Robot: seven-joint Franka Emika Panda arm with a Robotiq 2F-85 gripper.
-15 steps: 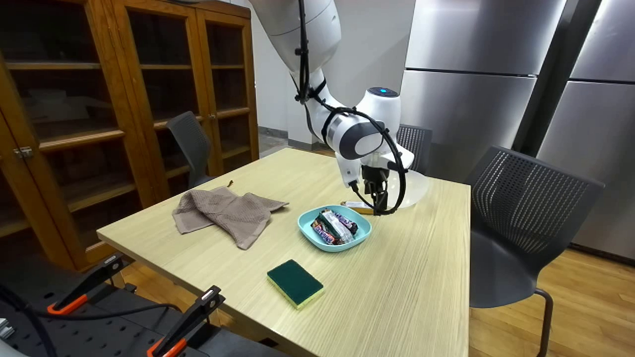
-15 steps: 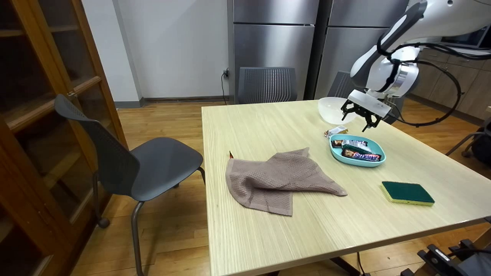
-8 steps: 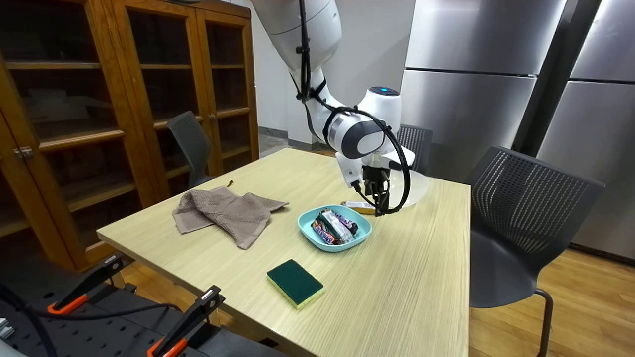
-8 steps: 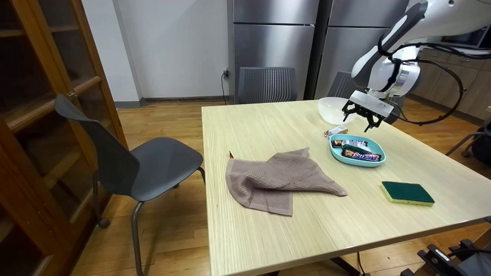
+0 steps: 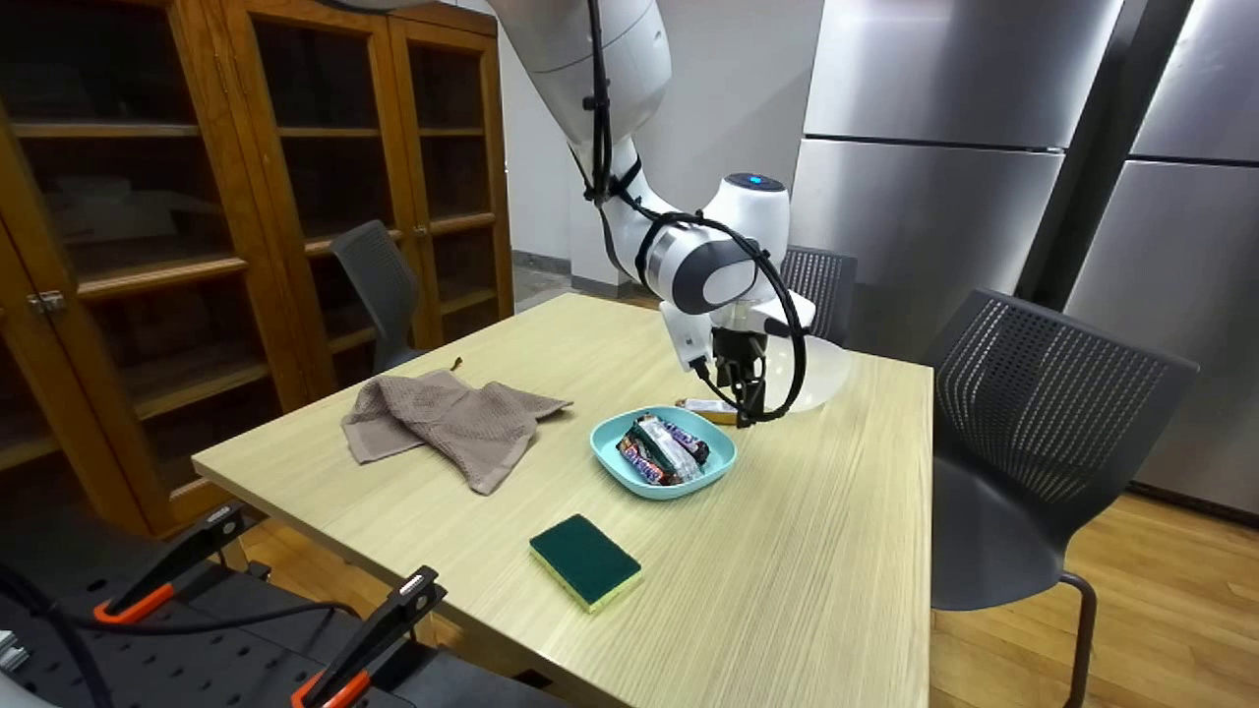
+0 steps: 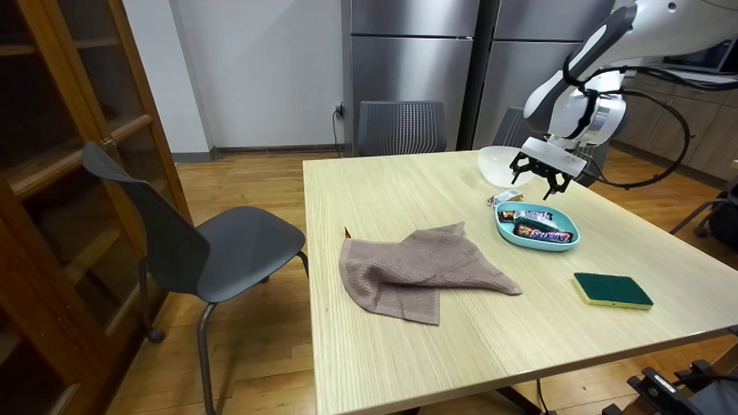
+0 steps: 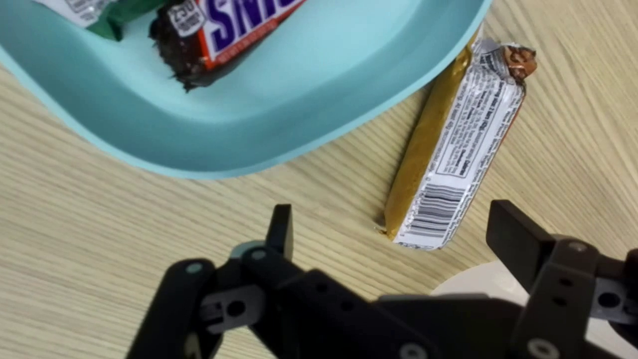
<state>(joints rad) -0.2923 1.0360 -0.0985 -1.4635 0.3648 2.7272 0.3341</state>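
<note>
Gold-and-white wrapped bar [image 6: 507, 197] lies on the far side of the turquoise dish [image 6: 534, 246]. I have my gripper [image 7: 393, 222] nearby, jaws apart.

The fingers [image 7: 518, 244] are black, the bar [image 7: 448, 149] gold and white with black barcode stripes, the dish [image 7: 239, 144] turquoise. One candy wrapper [image 7: 244, 25] mixes brown, red, white and purple; the sponge [image 6: 612, 289] is green and yellow, the towel [image 6: 426, 265] waffle-patterned taupe, the tabletop [image 6: 392, 190] pale, streaky-grained.

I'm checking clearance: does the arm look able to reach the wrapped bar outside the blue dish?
Probably yes: the open tool hangs near the wrapped bar, whose barcode end is uncovered; the blue dish crowds its far end.
</note>
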